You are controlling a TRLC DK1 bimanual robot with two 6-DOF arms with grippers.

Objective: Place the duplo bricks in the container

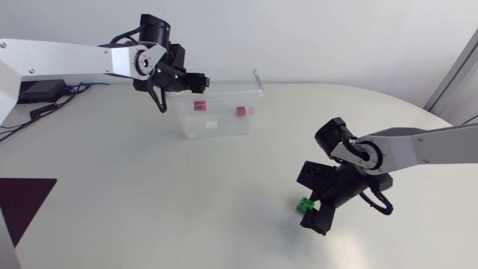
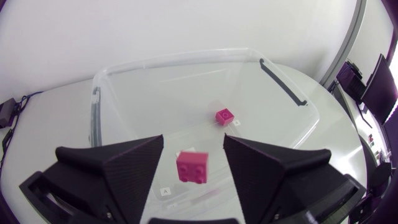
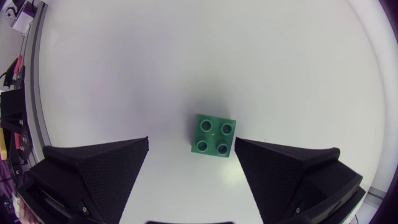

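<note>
Fingers are held parted: left gripper (image 2: 194, 138) above the container (image 1: 216, 125) at the table's (image 1: 149, 194) far edge, right gripper (image 3: 191, 141) flanking the green brick (image 3: 213, 134).

open table (image 1: 149, 202) around green brick (image 1: 304, 204), container (image 1: 194, 123) open-topped

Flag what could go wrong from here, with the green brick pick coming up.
1. The green square four-stud brick lies off-centre between the fingers of the open right gripper, nearer one finger and slightly skewed. Closing could shove or twist it rather than grip it.
2. The left gripper hangs open over the clear plastic container. Carrying that brick there could clash the arms unless the left one clears first.
</note>
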